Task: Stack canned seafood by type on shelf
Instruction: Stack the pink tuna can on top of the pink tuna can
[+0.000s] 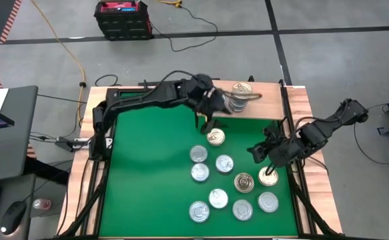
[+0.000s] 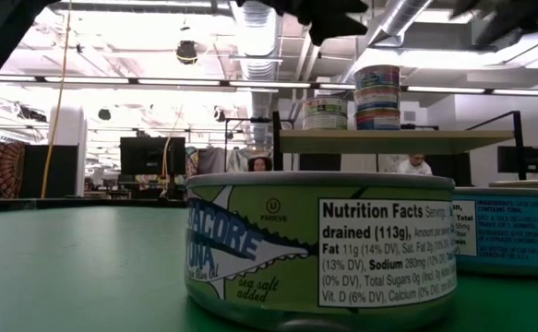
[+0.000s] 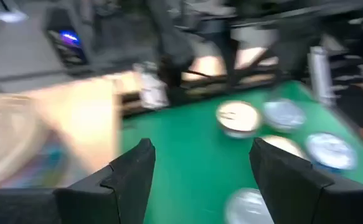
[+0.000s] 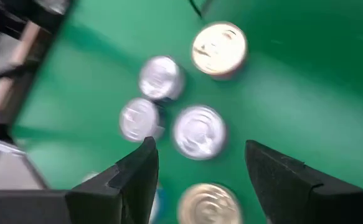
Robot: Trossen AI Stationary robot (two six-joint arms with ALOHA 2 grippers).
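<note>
Tins (image 1: pixel 224 164) scattered on green tabletop (image 1: pixel 147 173), awaiting sorting (two stacks already on shelf (image 1: pixel 264 107) at twelve o'clock), left claw (image 3: pixel 200 165) wide and empty beside the shelf, right claw (image 4: pixel 197 165) wide at four o'clock.

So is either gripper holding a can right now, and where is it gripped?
Nothing is held. The left gripper is open by the shelf with empty space between its fingers, and the right gripper is open above the loose cans.

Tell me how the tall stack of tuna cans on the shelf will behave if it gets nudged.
The stack of tuna cans stands several tins high on a narrow footprint, so it will probably topple or shear apart rather than slide. Smooth metal lids likely let tins slip over each other. It sits on the raised shelf, so a knocked tin could fall and roll.
</note>
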